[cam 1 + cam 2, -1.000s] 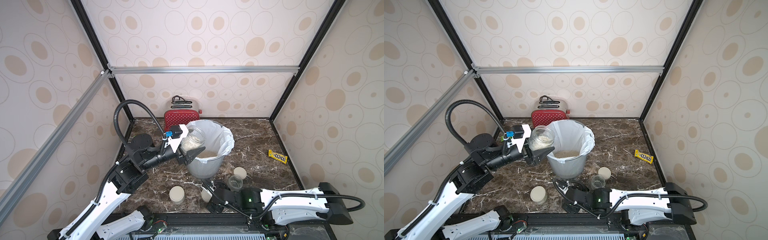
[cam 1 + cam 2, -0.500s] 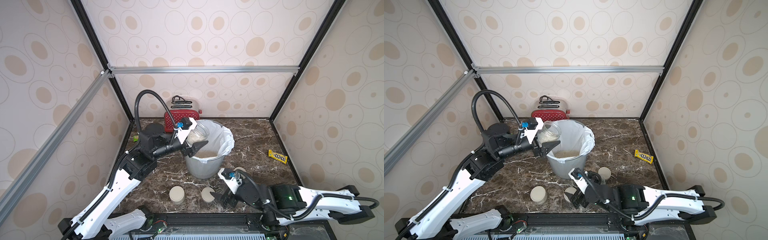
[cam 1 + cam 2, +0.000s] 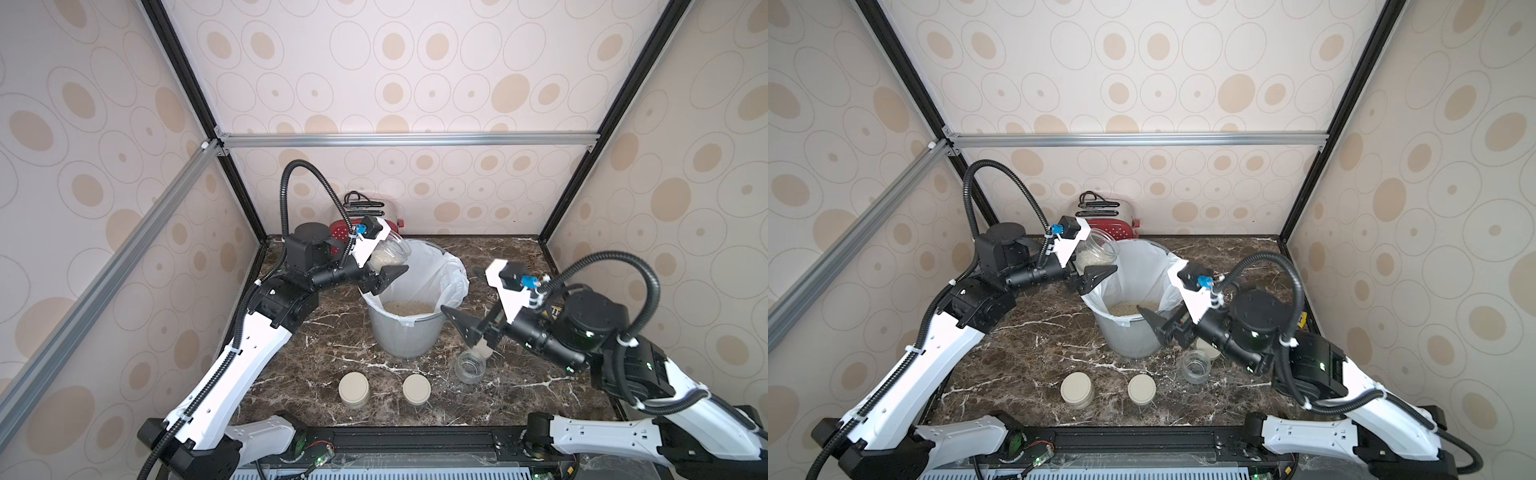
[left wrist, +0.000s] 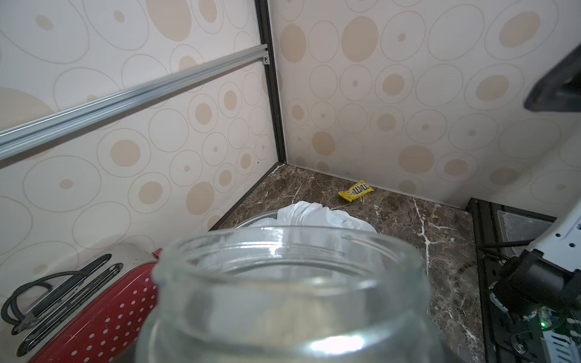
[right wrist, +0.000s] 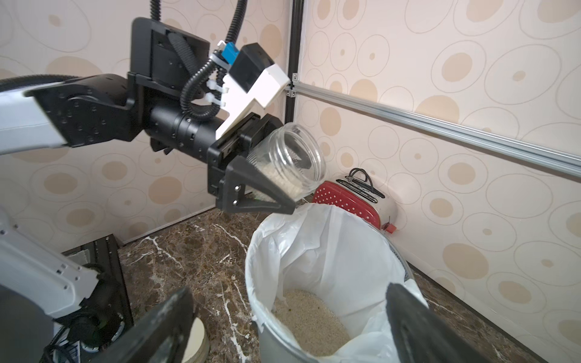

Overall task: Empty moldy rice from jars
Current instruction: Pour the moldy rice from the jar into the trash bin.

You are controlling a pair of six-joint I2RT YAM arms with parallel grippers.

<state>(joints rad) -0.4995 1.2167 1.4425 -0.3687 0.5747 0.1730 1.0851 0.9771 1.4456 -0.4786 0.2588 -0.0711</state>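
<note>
Since a second ago my right arm is no longer lying low along the front of the bench point(image 3: 316, 361). It is standing raised now, and my right fingers point(image 3: 460, 326) are hanging spread wide, holding nothing, just beside the grey bin point(image 3: 399, 338) and facing it. My left arm is reaching farther back than before. My left fingers point(image 3: 387, 277) are clamping the open jar point(image 3: 390, 254) over the bin's rim, a little farther back than it was.

The jar's long axis is running out along my left fingers, nearer level than upright. Its base is sitting toward my wrist and its mouth is pointing away, out over the bin. The rice point(image 5: 279, 180) is banking along the jar's lower wall up to the neck. A heap of rice point(image 5: 311, 320) is lying in the bin's liner, ahead of my right fingers.

Just under my right fingers an empty jar point(image 3: 470, 365) is standing open on the bench, and they are half covering a beige lid point(image 3: 1210, 349) behind it. Well nearer me than my left fingers a lidded jar point(image 3: 353, 388) is standing beside a second beige disc point(image 3: 417, 389); I cannot tell whether glass is sitting under that one.

My other left finger is hiding behind the jar in both top views. In the left wrist view the blurred jar mouth is filling the foreground and no finger is showing. The yellow candy packet point(image 4: 355, 190) is showing clearly there, but my right arm is covering nearly all of it in the top views.
</note>
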